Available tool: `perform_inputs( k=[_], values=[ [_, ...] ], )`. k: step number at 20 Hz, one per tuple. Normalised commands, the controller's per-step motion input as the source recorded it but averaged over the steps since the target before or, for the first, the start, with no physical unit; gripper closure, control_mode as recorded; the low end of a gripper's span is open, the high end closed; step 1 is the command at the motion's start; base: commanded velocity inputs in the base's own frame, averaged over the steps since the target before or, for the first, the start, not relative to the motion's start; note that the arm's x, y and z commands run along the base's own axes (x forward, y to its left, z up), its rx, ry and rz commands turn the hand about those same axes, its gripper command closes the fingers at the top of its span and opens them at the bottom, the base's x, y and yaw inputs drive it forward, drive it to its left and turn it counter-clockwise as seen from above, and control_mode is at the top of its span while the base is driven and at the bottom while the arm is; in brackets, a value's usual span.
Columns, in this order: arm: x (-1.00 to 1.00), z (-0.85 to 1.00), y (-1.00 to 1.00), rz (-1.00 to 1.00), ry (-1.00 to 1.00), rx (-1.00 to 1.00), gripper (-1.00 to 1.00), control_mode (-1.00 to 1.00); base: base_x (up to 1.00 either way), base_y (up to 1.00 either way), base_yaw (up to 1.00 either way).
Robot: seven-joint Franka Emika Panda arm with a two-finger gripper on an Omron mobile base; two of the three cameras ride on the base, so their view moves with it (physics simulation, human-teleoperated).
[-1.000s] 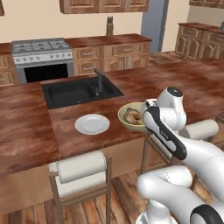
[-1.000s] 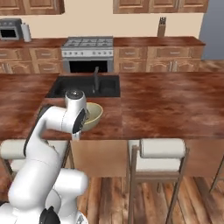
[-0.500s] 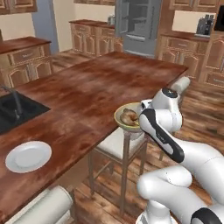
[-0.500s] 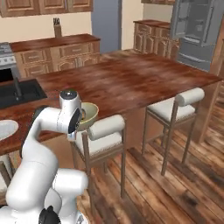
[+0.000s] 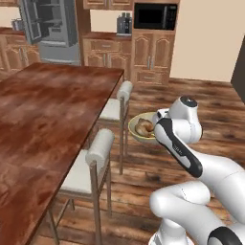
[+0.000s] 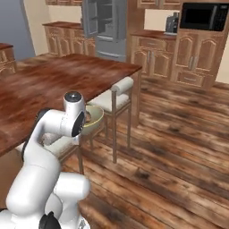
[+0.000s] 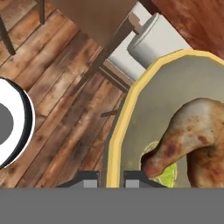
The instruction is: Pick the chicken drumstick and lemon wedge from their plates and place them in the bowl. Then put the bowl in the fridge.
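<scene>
My gripper is shut on the thick rim of the olive-tan bowl, one finger outside the rim and the other inside. The bowl hangs in the air beside the island, off any surface, and it also shows past my arm. Inside lies the golden-brown chicken drumstick, with the yellow-green lemon wedge tucked under its end. The grey steel fridge stands at the far wall with its doors open and shelves showing. The plates are out of view.
The long wooden island runs along the left, with two white-cushioned stools at its edge close to the bowl. Wooden cabinets and a black microwave line the back wall. Open wood floor lies to the right.
The whole picture has swung round as the base turned from the sink side of the island toward the fridge wall. The bowl stays in the gripper, held the same way.
</scene>
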Motion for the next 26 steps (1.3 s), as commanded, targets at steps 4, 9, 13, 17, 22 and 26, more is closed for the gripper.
perform_inputs(
  k=[4, 9, 13, 17, 22, 26],
  values=[
    [0.00, 0.00, 0.00, 0.00, 0.00, 0.00, 1.00, 1.00, 0.46, -0.12, -0.42],
    [0.00, 0.00, 0.00, 0.00, 0.00, 0.00, 1.00, 1.00, 0.67, -0.03, -0.20],
    [0.00, 0.00, 0.00, 0.00, 0.00, 0.00, 1.00, 1.00, 0.71, -0.03, -0.06],
    [0.00, 0.00, 0.00, 0.00, 0.00, 0.00, 1.00, 1.00, 0.77, -0.01, -0.06],
    [0.00, 0.00, 0.00, 0.00, 0.00, 0.00, 1.00, 1.00, 0.79, -0.09, -0.08],
    [0.00, 0.00, 0.00, 0.00, 0.00, 0.00, 1.00, 1.00, 0.81, -0.15, -0.09]
  ],
)
